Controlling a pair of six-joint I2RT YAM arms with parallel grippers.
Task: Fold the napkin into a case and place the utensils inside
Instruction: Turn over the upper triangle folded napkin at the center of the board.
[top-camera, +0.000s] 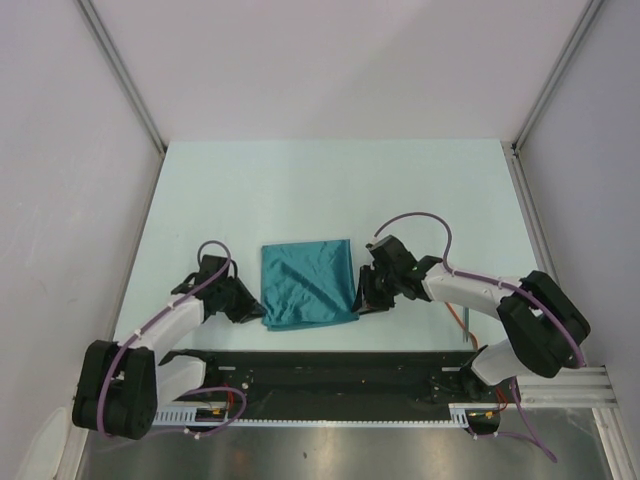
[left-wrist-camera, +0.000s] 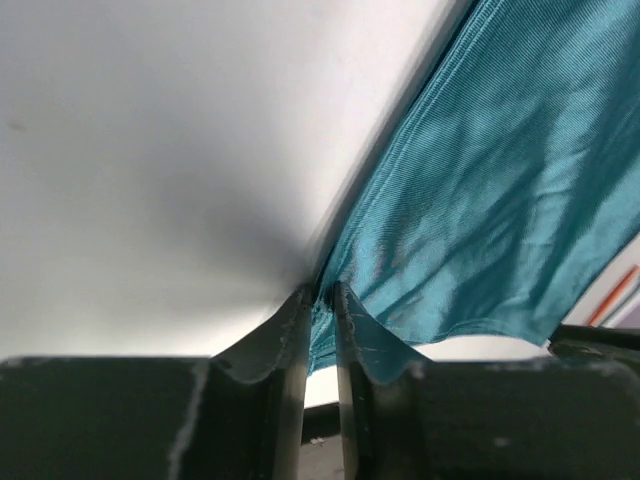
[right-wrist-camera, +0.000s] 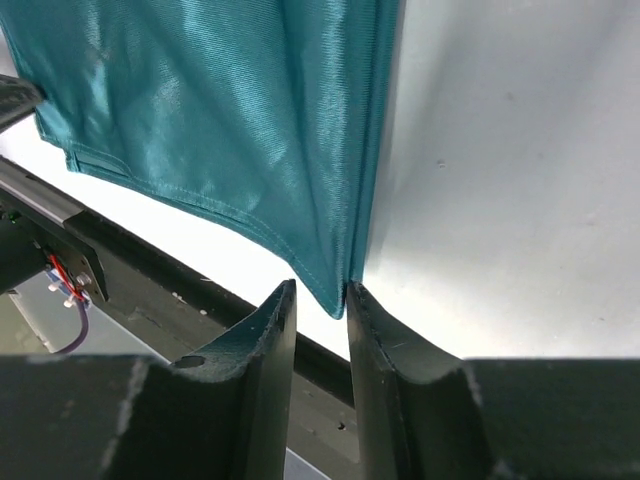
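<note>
Both near corners of the napkin, flat on the tabletop between the arms, are attended. The left pincer is pinched on its corner, I think to lift a fold. The right pincer stands slightly apart, its corner unclamped.

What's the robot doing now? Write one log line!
napkin: on table | left gripper: pinching near left corner | right gripper: jaws apart at near right corner

Your left arm stretches low and forward; the left pincer is almost fully closed, its fingers pinching a corner of the napkin. Your right arm bends inward at the elbow, and the right pincer has its jaws slightly parted.
</note>
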